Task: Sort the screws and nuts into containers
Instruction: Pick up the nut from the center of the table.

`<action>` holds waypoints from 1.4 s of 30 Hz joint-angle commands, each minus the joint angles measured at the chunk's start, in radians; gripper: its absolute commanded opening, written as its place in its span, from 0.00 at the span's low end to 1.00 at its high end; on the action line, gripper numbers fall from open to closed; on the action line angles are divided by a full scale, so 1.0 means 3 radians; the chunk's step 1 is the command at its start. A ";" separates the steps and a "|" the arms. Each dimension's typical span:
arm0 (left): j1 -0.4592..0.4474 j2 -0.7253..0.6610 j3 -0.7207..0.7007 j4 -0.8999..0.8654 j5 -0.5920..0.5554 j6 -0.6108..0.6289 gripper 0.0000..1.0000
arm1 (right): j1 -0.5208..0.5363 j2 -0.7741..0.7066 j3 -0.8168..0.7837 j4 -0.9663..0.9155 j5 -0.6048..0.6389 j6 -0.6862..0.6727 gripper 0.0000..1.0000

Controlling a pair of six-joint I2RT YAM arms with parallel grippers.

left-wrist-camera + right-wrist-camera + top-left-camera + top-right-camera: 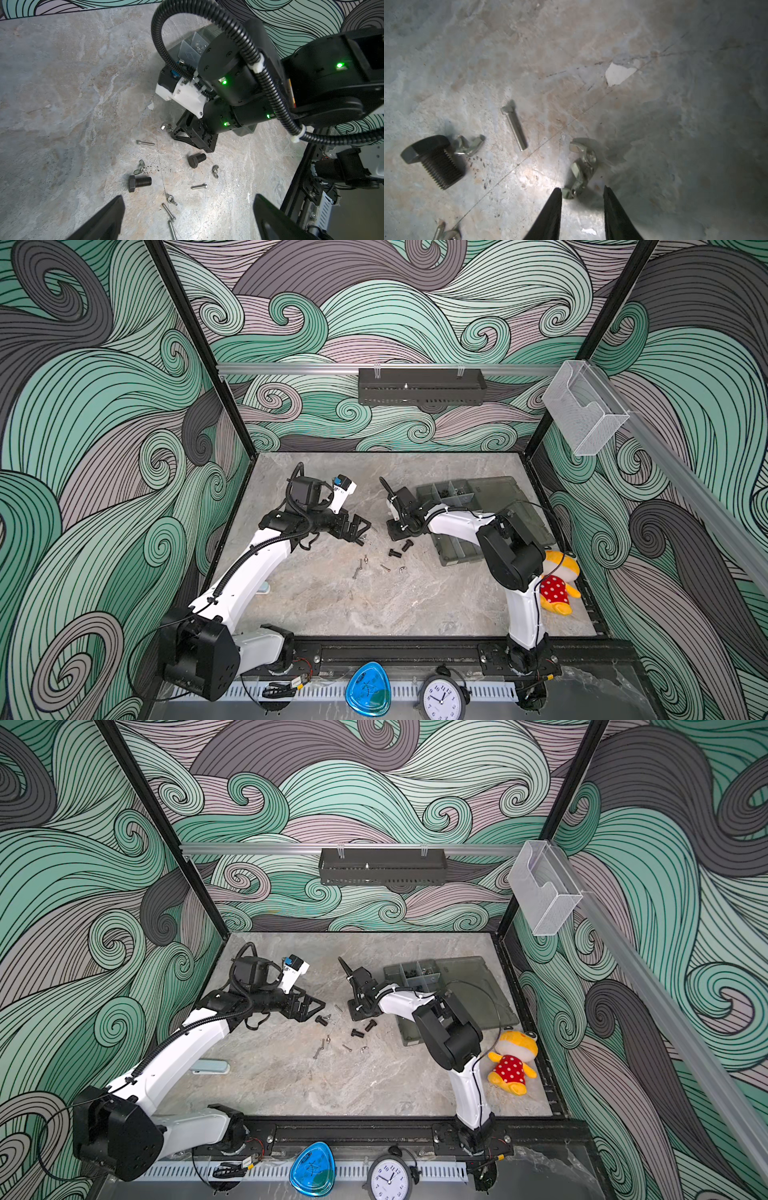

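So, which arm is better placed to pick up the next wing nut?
The right, I think. Its wrist view shows the right gripper open, fingers low over the table, with a silver wing nut just ahead of the tips. The left gripper is open too, but looks higher above the table.

Robot lab cell, wave-patterned walls point(374, 302)

Pose: left arm point(253, 568) stretched forward toward centre, wrist roughly level; left pincer point(188, 216) fingers spread wide. Right arm point(455, 522) bent sharply at the elbow, forearm reaching toward centre, wrist pitched steeply down; right pincer point(582, 207) partly parted, narrow gap between tips.
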State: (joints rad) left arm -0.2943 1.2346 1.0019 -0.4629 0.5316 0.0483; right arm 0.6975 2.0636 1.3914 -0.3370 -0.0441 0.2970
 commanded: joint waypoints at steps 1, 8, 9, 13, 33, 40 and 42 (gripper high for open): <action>0.0034 -0.0025 0.0117 -0.0017 0.0056 -0.0058 0.99 | 0.0017 0.0044 0.0108 -0.0027 0.0045 0.0045 0.36; 0.0053 -0.0010 0.0112 0.0003 0.0103 -0.0088 0.99 | 0.0022 0.0170 0.0228 -0.0121 0.0215 0.0065 0.35; 0.0060 -0.0010 0.0112 0.0009 0.0114 -0.0092 0.99 | 0.0022 0.0198 0.0256 -0.0154 0.0218 0.0058 0.35; 0.0062 0.0001 0.0115 0.0022 0.0145 -0.0109 0.99 | 0.0023 0.0269 0.0343 -0.0179 0.0218 0.0048 0.33; 0.0095 0.0021 0.0112 0.0042 0.0224 -0.0152 0.99 | -0.0009 0.0304 0.0519 -0.0287 0.0353 -0.0068 0.09; 0.0094 0.0036 0.0047 0.0198 0.0410 -0.0249 0.99 | -0.0304 -0.0101 0.0311 -0.0252 0.0265 -0.0059 0.06; 0.0086 0.0064 0.0039 0.0236 0.0486 -0.0315 0.99 | -0.0480 -0.0284 0.0177 -0.0213 0.0208 -0.0027 0.06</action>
State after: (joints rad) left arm -0.2749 1.2366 1.0019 -0.4263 0.6189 -0.0128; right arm 0.6254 2.0716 1.4853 -0.4026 0.0311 0.2852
